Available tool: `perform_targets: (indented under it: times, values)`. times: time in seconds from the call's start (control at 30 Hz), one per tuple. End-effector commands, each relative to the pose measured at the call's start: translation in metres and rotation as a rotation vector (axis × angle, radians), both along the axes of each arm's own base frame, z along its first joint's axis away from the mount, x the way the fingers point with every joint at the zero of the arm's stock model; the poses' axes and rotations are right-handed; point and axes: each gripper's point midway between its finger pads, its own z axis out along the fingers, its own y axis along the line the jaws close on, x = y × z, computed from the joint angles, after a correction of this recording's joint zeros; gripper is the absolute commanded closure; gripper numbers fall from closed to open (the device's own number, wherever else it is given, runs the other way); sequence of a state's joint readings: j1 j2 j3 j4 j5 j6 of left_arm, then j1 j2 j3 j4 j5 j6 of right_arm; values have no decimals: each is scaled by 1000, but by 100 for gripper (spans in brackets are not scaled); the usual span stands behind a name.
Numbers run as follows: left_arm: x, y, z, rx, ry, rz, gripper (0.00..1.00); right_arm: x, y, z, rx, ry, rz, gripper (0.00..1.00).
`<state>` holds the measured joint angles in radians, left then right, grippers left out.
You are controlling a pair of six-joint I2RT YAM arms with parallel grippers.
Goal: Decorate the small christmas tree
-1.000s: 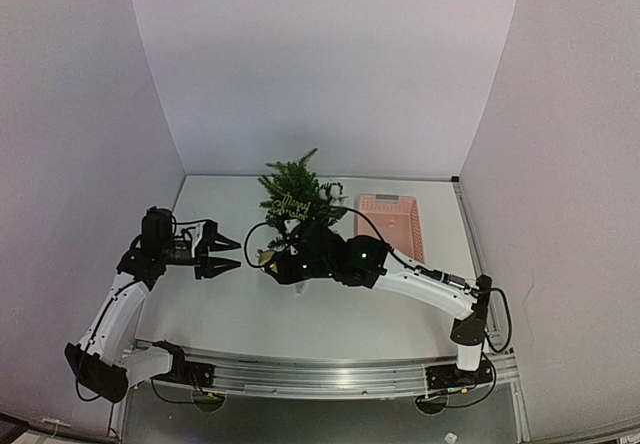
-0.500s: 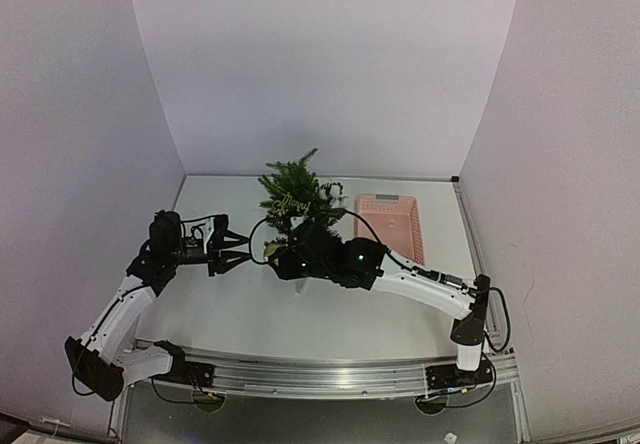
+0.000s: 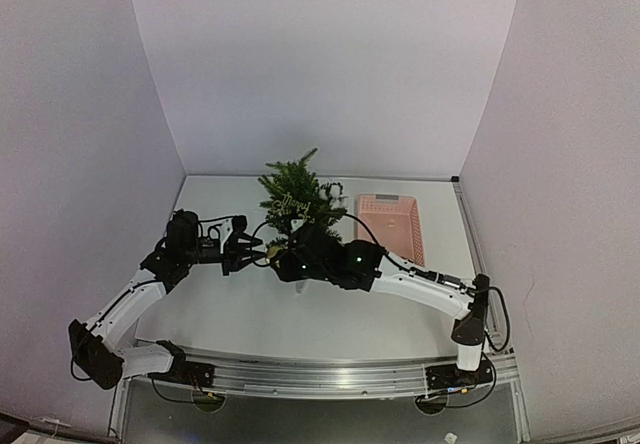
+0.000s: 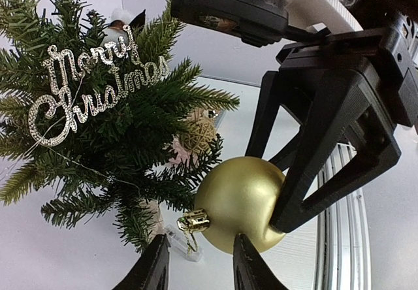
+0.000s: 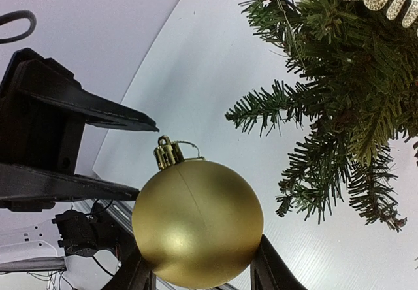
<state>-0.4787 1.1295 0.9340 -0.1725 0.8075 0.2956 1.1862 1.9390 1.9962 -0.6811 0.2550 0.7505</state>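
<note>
I count one small christmas tree, standing toward the back of the tabletop, just left of one pink basket. There is one gold bauble. My right end effector is clenched on it beside the lower branches. My left end effector is spread wide, tips just short of the bauble's cap. The one glittery "Merry Christmas" sign reads clearly from the left wrist only; the basket shows only overhead.

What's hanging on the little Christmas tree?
A sparkly Merry Christmas sign, a tan string ball deeper in the branches, and something white near the top. The far side of the tree is hidden. The gold ball isn't on it; the right claw holds it.
</note>
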Motion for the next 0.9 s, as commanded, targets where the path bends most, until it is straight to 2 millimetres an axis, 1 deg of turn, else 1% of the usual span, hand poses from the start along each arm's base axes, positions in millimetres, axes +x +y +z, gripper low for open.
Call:
perform_targets:
  times: [0.0, 0.1, 0.2, 0.3, 0.43, 0.6, 0.77, 0.87]
  values:
    - [1, -3, 14, -21, -78, -18, 68, -3, -7, 38, 75, -52, 12, 80]
    - [1, -4, 11, -8, -80, -27, 71, -4, -8, 40, 77, -54, 18, 80]
    - [5, -3, 11, 2, -73, -9, 74, -5, -11, 43, 78, -61, 21, 80]
    - [9, -3, 10, 14, -81, 2, 74, -6, -13, 45, 81, -65, 26, 80]
    - [5, -6, 15, -14, -83, -26, 73, -7, -12, 43, 78, -64, 33, 80]
    - [4, -7, 18, -26, -93, -35, 70, -6, -13, 45, 78, -69, 28, 81]
    - [8, -11, 24, -42, -101, -28, 70, -7, -12, 45, 79, -69, 35, 81]
    - [8, -14, 21, -40, -99, -29, 70, -7, -11, 44, 79, -68, 36, 81]
